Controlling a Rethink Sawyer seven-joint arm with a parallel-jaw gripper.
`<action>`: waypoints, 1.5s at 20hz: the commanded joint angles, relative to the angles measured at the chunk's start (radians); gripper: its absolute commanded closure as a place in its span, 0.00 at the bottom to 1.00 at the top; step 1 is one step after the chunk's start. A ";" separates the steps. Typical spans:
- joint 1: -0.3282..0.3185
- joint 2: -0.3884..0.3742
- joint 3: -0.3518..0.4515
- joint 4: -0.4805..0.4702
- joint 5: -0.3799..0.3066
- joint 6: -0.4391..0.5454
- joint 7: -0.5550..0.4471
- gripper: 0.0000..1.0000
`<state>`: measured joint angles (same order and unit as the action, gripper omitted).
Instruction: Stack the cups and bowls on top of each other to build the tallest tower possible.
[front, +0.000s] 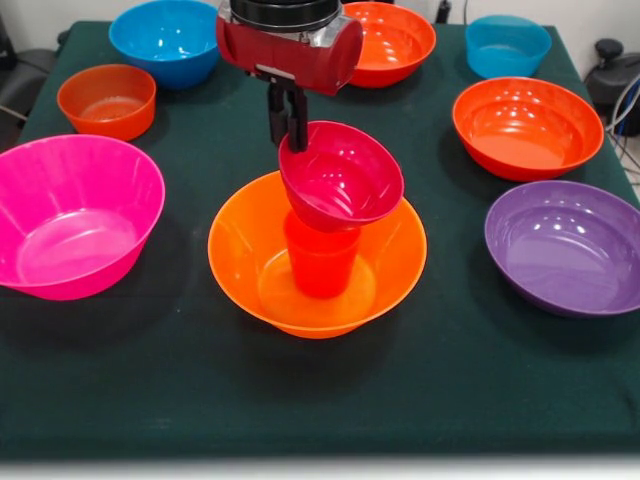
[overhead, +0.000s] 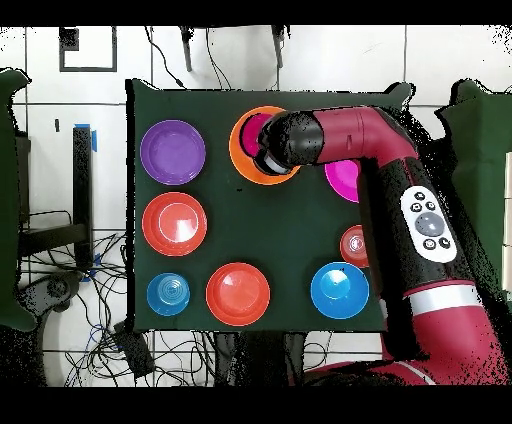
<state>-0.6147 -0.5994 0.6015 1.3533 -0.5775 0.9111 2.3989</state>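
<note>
The large yellow-orange flared bowl (front: 240, 250) stands mid-table as the tower's base; it also shows in the overhead view (overhead: 241, 162). The orange-red cup (front: 322, 262) stands inside it. My gripper (front: 289, 140) is shut on the far rim of the small magenta bowl (front: 345, 180). It holds the bowl tilted toward the camera, with its base at the cup's top. I cannot tell whether the bowl rests on the cup. In the overhead view the arm (overhead: 330, 135) covers most of the magenta bowl (overhead: 255, 130).
Around the tower stand a large pink bowl (front: 75, 215), a small orange bowl (front: 107, 100), a blue bowl (front: 165, 40), an orange-red bowl (front: 395, 40), a small blue bowl (front: 507, 45), another orange-red bowl (front: 527, 125) and a purple bowl (front: 565, 245).
</note>
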 joint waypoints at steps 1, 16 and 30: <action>0.002 0.027 0.019 -0.047 -0.039 0.116 -0.346 1.00; 0.012 0.023 -0.003 -0.042 -0.021 0.107 -0.313 1.00; 0.016 0.024 -0.003 -0.048 -0.032 0.093 -0.317 0.00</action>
<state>-0.6158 -0.5991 0.6015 1.3515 -0.5771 0.9111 2.3311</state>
